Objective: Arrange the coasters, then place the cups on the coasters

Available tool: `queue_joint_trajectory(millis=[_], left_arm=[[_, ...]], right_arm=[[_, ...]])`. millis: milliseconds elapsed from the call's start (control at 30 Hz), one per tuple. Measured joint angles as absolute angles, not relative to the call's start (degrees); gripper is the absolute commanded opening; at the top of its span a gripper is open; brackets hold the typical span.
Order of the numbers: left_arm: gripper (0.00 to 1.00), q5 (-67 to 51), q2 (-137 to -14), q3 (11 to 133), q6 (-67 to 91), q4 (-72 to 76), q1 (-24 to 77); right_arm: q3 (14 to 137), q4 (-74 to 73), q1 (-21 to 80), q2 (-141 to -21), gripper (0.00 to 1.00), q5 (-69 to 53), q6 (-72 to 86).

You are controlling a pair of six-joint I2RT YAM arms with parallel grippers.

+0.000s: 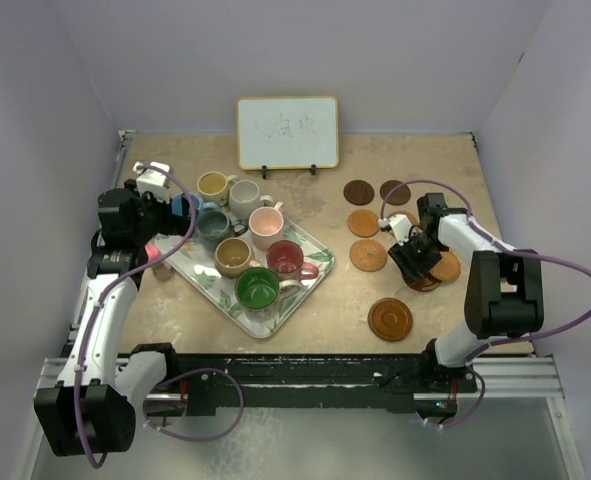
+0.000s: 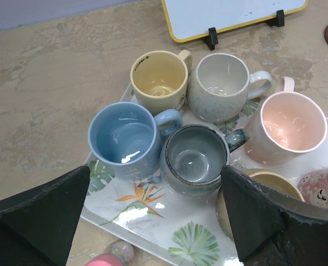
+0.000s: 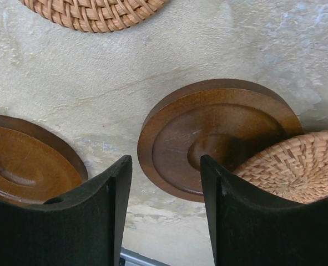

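Observation:
Several cups stand on the leaf-patterned tray (image 1: 305,285): yellow (image 2: 159,80), off-white (image 2: 219,86), pink (image 2: 291,124), light blue (image 2: 125,138), dark grey-blue (image 2: 196,158), tan (image 1: 234,256), red (image 1: 285,259) and green (image 1: 257,288). My left gripper (image 2: 155,180) is open wide above the tray's left corner, just short of the blue and grey-blue cups. Several coasters lie at the right. My right gripper (image 3: 166,185) is open, low over the near rim of a dark brown coaster (image 3: 208,133). A woven coaster (image 3: 297,166) overlaps that one.
A whiteboard (image 1: 287,132) stands at the back. A pink object (image 2: 105,259) lies beside the tray's left edge. More coasters lie around the right gripper: brown (image 3: 25,160), woven (image 3: 91,11) and one near the front (image 1: 390,319). Walls close in on both sides.

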State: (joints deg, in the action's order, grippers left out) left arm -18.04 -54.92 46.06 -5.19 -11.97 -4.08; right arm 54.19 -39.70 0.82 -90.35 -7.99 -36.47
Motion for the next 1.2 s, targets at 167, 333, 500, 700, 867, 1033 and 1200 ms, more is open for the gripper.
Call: queue_joint_trajectory(millis=[167,333,500,700,867,1033,1200], left_arm=[[0.98,-18.1,-55.3,46.1,-5.3,-11.9,-4.0],[0.97,-18.1,-55.6,46.1,-5.4,-11.9,-3.6],[0.97,-18.0,-55.6,46.1,-5.4,-12.0,-3.0],[0.97,-18.0,-55.6,46.1,-5.4,-12.0,-2.5],[0.98,-18.0,-55.6,46.1,-5.4,-12.0,-2.4],[0.97,-18.0,-55.6,46.1,-5.4,-12.0,-2.1],[0.97,-18.0,-55.6,46.1,-5.4,-12.0,-2.1]], right_arm=[[53.9,-39.7,0.8,-92.3,0.53,-8.0,-37.6],[52.9,-40.1,0.9,-91.5,0.51,-7.2,-40.2],[50.9,-42.3,0.9,-89.8,0.5,-7.1,-42.9],[48.3,-46.5,0.9,-87.7,0.49,-7.2,-45.4],[46.2,-50.1,0.9,-86.3,0.49,-7.2,-46.7],[46.2,-53.0,0.9,-86.2,0.52,-8.6,-47.4],[49.3,-55.6,1.6,-84.4,0.56,-11.6,-47.2]])
